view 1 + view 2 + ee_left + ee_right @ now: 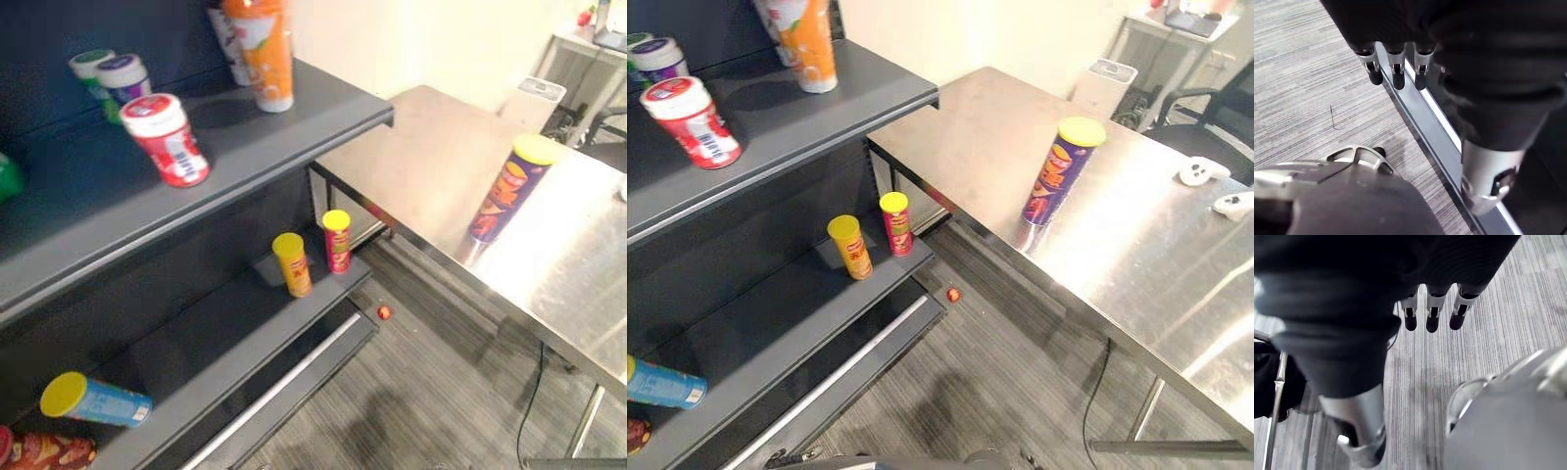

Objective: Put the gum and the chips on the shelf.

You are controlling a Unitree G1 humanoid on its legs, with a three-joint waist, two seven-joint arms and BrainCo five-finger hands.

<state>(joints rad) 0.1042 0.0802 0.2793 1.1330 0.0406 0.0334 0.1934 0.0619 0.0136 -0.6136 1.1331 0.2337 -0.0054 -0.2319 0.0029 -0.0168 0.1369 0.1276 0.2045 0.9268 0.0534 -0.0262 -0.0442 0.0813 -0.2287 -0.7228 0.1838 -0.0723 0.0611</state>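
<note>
Standing upright on the table, well to the right of the shelf, the purple chips can is seen with its yellow lid on, and it is touched by neither hand. A red gum jar is set on the shelf's upper board near the front edge. Behind it, toward the shelf's back wall, a purple-capped jar and a green-capped jar are found side by side. An orange bottle is placed farther right on the same board. On the shelf's lower board a yellow can and a red can are stood close together near the right end, while a blue can is stood upright at the left end, with a red can just in front of it. A small red bit is seen on the carpet just off the shelf's lower right corner. The left hand is held over the shelf's base rail, fingers straight and nothing grasped. The right hand is held over the carpet, fingers likewise straight and empty.
</note>
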